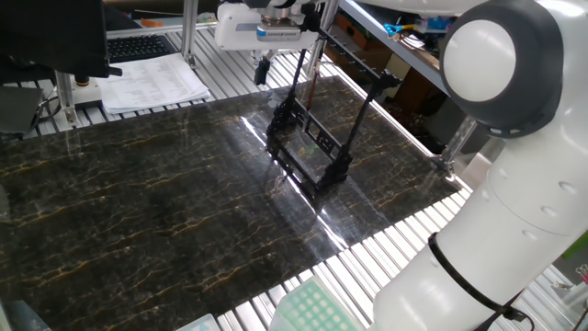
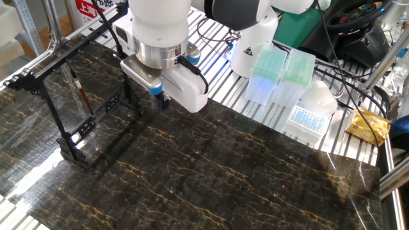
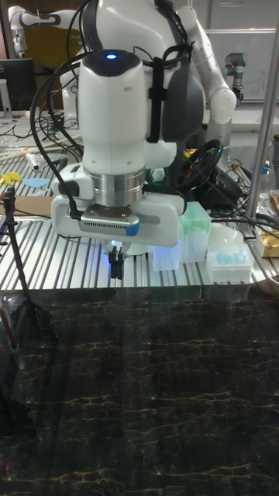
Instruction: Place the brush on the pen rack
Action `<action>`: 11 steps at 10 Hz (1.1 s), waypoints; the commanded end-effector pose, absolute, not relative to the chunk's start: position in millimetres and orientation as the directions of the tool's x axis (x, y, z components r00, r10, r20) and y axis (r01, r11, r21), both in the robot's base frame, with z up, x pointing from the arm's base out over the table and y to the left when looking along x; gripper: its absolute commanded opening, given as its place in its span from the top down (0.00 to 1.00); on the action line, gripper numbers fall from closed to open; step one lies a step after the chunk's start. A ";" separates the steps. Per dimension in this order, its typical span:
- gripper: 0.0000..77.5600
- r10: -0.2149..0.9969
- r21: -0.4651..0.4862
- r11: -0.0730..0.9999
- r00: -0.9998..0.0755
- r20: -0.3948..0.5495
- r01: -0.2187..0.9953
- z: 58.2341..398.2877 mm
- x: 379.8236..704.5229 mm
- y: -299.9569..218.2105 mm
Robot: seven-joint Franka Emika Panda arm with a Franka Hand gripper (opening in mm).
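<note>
Marble tabletop [image 2: 243,172], brush [image 2: 82,94] hanging on pen rack [image 2: 70,137]

Pen rack [image 2: 73,102] on table [image 2: 255,185]; brush [image 2: 81,93] hanging inside it (tilted); my gripper [image 2: 160,101] just beside rack, above table.

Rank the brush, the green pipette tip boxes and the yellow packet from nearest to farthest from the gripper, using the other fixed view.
From the gripper:
1. Brush, hanging in the pen rack, toward the picture's left.
2. Green pipette tip boxes, to the right behind the table.
3. Yellow packet, far right edge.
</note>
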State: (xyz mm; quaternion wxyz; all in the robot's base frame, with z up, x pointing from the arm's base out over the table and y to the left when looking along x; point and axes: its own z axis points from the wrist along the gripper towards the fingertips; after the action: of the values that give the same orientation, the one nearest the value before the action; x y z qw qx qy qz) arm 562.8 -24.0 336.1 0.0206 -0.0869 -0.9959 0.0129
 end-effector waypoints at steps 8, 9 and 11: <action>0.99 -0.139 0.010 0.990 -0.984 0.115 -0.139 338.2 546.1 15.5; 0.99 -0.131 0.013 0.991 -0.985 0.111 -0.131 341.1 544.4 15.4; 0.99 -0.113 0.015 0.994 -0.987 0.110 -0.112 348.5 543.2 10.8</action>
State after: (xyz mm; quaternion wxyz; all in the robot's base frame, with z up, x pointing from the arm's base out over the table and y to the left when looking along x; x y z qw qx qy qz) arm 544.0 12.2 343.5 0.0569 0.0637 -0.9963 -0.0018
